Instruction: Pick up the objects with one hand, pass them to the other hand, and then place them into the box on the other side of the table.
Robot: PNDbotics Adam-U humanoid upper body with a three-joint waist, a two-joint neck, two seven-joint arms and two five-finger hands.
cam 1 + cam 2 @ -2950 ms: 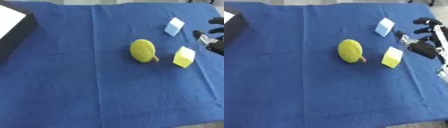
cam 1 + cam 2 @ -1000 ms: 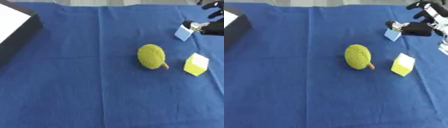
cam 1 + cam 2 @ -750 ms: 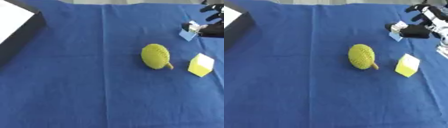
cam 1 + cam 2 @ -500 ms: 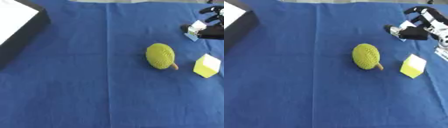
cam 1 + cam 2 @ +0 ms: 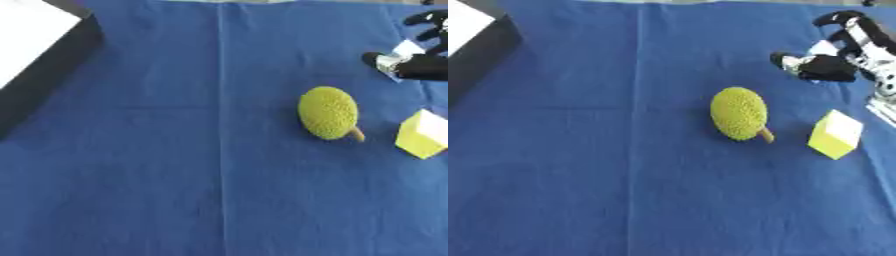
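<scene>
while the box (image 5: 35, 75) sits at the far left edge, black-walled with a white inside, the blue cloth (image 5: 175, 165) between it and the objects lies bare. right of centre rests the green bumpy fruit (image 5: 739, 113), on its side with a short brown stem pointing toward the yellow block (image 5: 836, 134) just beside it. at the upper right the right hand (image 5: 833, 62) curls thumb and fingers around the small pale blue-white block (image 5: 824, 49), pinching it by its sides (how far off the cloth it is, i cannot tell). the left hand shows in neither view. judging by its look, this little block is light and rigid, so opposite flat faces are the sensible hold; its small size could let it twist or slip during the handover.
</scene>
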